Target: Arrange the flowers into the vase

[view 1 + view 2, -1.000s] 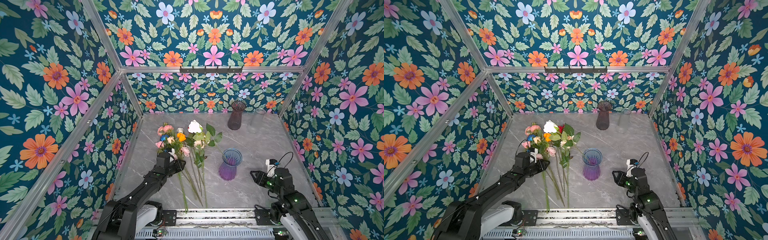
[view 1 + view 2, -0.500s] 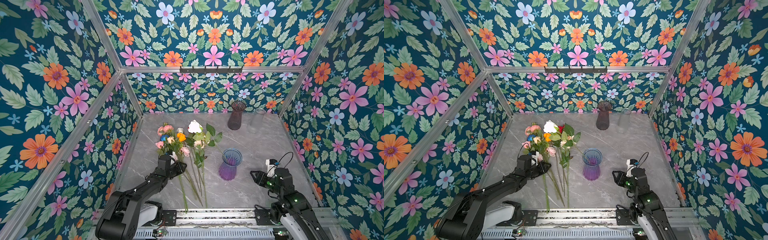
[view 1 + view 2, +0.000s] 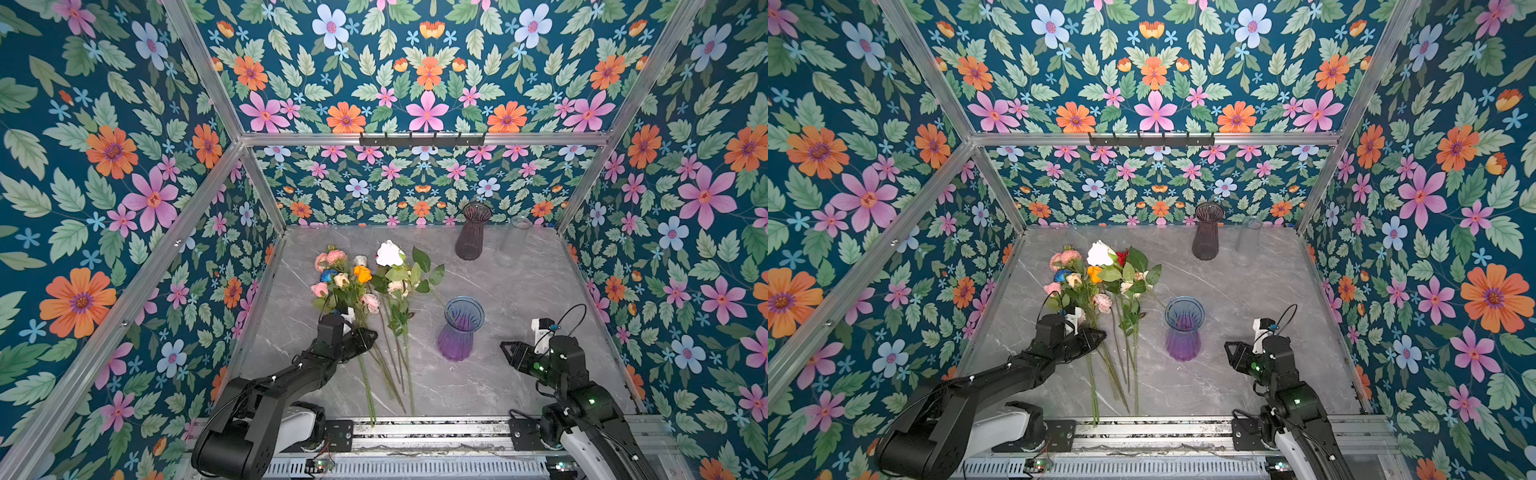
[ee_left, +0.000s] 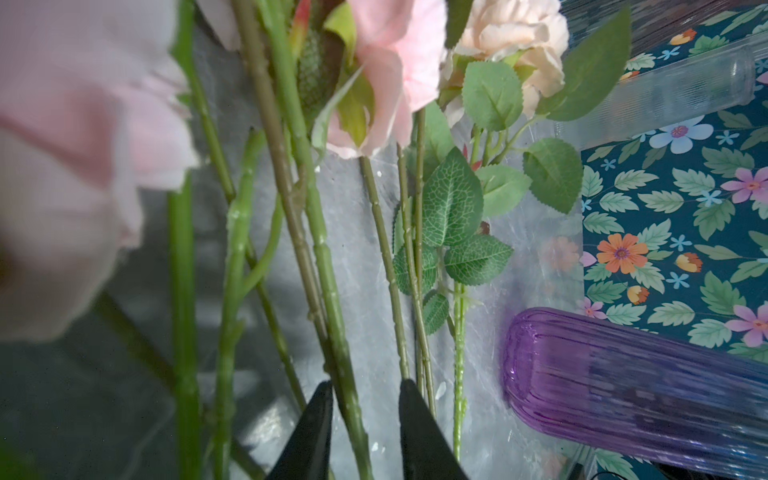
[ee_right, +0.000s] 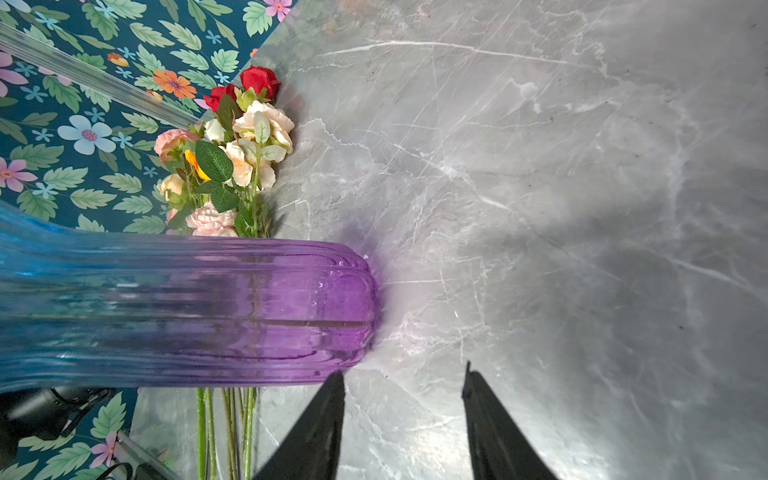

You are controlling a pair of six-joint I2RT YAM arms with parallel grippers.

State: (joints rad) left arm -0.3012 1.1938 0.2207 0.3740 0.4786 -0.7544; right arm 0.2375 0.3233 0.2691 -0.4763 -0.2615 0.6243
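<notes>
Green stem (image 4: 337, 328) sits loose inside the half-spread left hand (image 4: 366, 384); right hand (image 5: 403, 370) spread, empty.

Glossy ribbed glass vase (image 3: 458, 341), polished marble-look tabletop (image 3: 540, 291), cloth-petalled flowers (image 3: 363, 274)

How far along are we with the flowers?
Done: nothing; no stem shows in the vase. In hand: the fingers of the left gripper straddle one green stem of the flowers lying on the table, not yet closed. Left: lift every flower into the vase; the right gripper sits open beside it.
</notes>
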